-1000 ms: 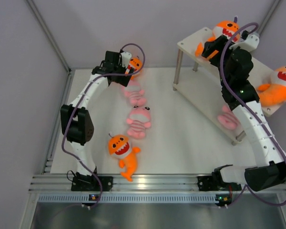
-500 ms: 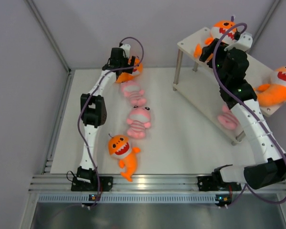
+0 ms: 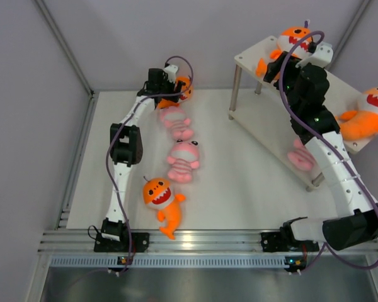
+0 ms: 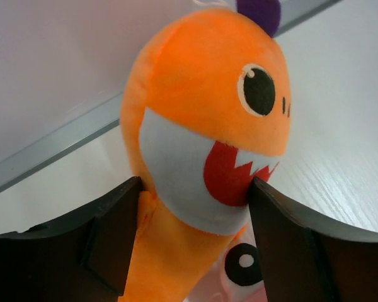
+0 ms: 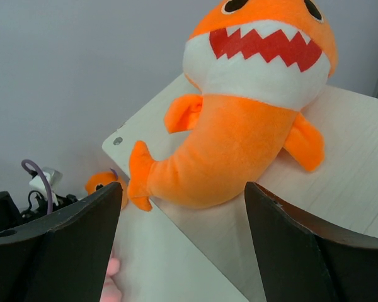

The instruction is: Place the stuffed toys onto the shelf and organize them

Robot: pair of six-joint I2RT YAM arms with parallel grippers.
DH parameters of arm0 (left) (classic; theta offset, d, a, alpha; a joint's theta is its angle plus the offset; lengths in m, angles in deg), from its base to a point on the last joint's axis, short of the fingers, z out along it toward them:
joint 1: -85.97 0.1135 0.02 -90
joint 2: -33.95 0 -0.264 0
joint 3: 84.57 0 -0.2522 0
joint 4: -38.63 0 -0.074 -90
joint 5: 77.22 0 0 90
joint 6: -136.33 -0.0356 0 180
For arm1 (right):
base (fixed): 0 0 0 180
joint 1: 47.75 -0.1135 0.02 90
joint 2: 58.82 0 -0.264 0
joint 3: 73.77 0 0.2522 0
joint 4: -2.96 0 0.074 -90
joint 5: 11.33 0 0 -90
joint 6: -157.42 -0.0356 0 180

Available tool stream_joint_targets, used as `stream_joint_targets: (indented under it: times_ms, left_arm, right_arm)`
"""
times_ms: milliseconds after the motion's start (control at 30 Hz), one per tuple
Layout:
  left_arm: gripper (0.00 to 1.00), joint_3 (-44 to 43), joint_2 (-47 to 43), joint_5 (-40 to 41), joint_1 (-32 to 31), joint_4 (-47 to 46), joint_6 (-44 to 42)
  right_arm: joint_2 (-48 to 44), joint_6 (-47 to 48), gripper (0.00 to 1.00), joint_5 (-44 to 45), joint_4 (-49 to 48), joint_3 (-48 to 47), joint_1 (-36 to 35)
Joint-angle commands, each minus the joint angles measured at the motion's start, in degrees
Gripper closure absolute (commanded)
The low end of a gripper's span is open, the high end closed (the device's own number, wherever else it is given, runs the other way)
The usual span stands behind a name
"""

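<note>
My left gripper (image 3: pixel 173 88) is at the far back of the table, closing on an orange shark plush (image 3: pixel 181 87); in the left wrist view its fingers are at both sides of the plush (image 4: pixel 201 94) below the mouth. My right gripper (image 3: pixel 288 60) is open and empty over the shelf (image 3: pixel 252 58), just short of a second orange shark (image 3: pixel 296 41) lying on the top board (image 5: pixel 340 163). A third shark (image 3: pixel 372 113) lies at the shelf's right end. A pink plush (image 3: pixel 300 156) lies on the lower tier.
Two pink striped plush (image 3: pixel 177 123) (image 3: pixel 184 160) lie in a row on the table in front of the left gripper. A fourth orange shark (image 3: pixel 160 198) lies nearer the front. A grey wall stands right behind the far shark.
The left arm has stretched further back and its gripper has settled around the far orange shark. The right gripper has barely moved.
</note>
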State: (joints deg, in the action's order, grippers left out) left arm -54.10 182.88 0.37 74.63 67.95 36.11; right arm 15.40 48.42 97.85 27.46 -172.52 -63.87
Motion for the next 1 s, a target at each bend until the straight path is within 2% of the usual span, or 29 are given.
stream_joint_targets:
  times_ms: [0, 33, 100, 133, 167, 233, 267, 367, 433, 533, 633, 733, 867, 967]
  left_arm:
    - [0.30, -1.61, 2.07, -6.31, 0.08, 0.44, -2.70]
    - [0.38, -1.70, 2.16, -6.84, 0.08, 0.97, -2.70]
    - [0.81, -1.17, 2.08, -7.63, 0.26, 2.73, -2.09]
    - [0.97, -0.73, 1.29, -7.20, 0.35, 2.73, -1.39]
    - [1.00, -0.21, 0.67, -5.80, 0.43, 2.73, -0.69]
    - [1.00, 0.41, -1.86, -3.43, 0.43, 2.64, 0.81]
    - [1.00, 0.33, -3.01, 2.67, 0.35, 2.64, 2.55]
    - [1.00, 0.32, -9.25, 8.00, -0.18, 2.64, 5.11]
    - [1.00, 2.16, -15.29, 8.01, -0.36, 2.64, 7.04]
    - [1.00, 6.38, -22.42, 6.35, -0.97, 2.73, 10.04]
    - [1.00, 10.33, -28.06, 3.27, -1.94, 2.82, 14.61]
    - [1.00, 11.31, -32.36, 1.07, -3.25, 6.24, 18.12]
    - [1.00, 14.55, -38.78, -8.83, -4.31, 9.14, 26.97]
    - [1.00, 18.51, -43.79, -16.21, -4.58, 12.04, 33.56]
  right_arm:
    - [-2.58, 0.99, 0.21, -0.81, -1.95, 1.05, -0.75]
    - [-3.02, 1.16, 0.21, -0.64, -1.87, 1.06, -0.76]
    - [-3.29, 1.60, 0.21, -0.46, -1.87, 0.97, -0.75]
    - [-3.46, 1.86, 0.22, -0.46, -1.87, 0.79, -0.67]
    - [-3.72, 2.56, 0.22, -0.20, -1.87, 0.70, -0.67]
    - [-4.08, 4.05, 0.23, -0.46, -1.69, 0.27, -0.67]
    - [-4.25, 4.85, 0.23, -0.81, -1.52, 0.00, -0.67]
    - [-6.09, 11.25, 0.25, -1.25, -3.43, 0.52, -2.15]
    - [-7.67, 17.12, 0.24, -0.90, -4.76, 1.93, -4.88]
    - [-8.30, 21.02, 0.24, -1.60, -3.81, 1.59, -7.34]
    - [-7.60, 17.10, 0.22, 1.81, 1.02, -1.13, -7.26]
    - [-7.24, 13.74, 0.23, 0.25, 4.90, -3.69, -6.03]
    - [-8.91, 19.34, 0.26, -18.85, 4.03, -2.12, -6.29]
    - [-10.40, 28.38, 0.29, -27.76, 3.50, 1.05, -10.76]
